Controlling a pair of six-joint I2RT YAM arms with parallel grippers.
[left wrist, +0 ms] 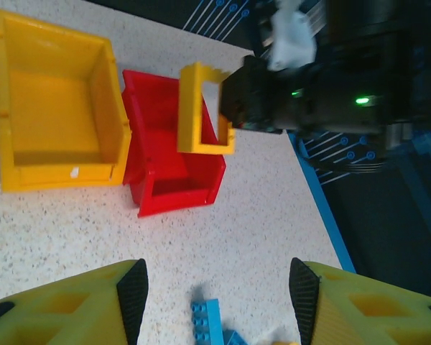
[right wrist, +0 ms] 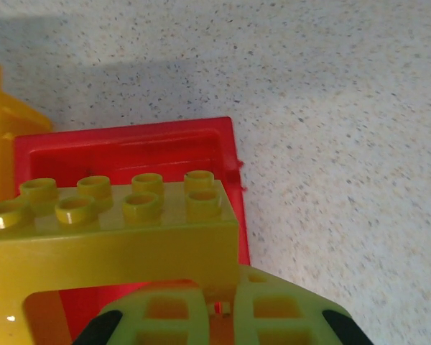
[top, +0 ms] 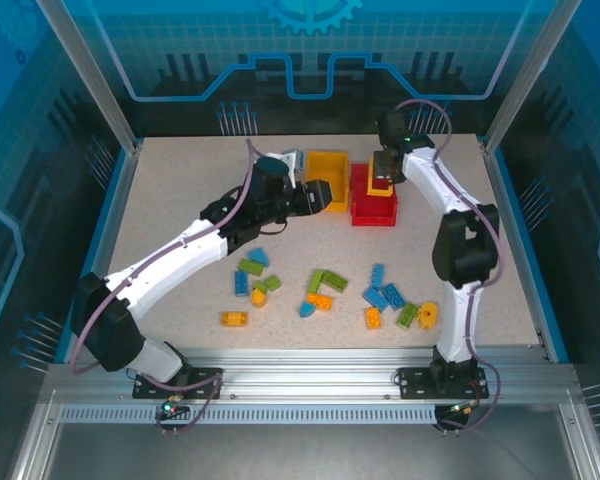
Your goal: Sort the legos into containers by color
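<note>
Right claw (top: 381, 180) is pinching yellow frame brick (left wrist: 189, 108) above red bin (left wrist: 174, 192); likely about to release it there.

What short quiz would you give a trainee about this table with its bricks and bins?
1. True or false: the right gripper is shut on a yellow frame-shaped lego.
2. Multiple choice: what colour is the bin under that lego? A blue, B red, C green.
3. Fill in the blank: the left gripper holds nothing, and its jaws stand ____.

Key: 1 true; 2 B; 3 open.
</note>
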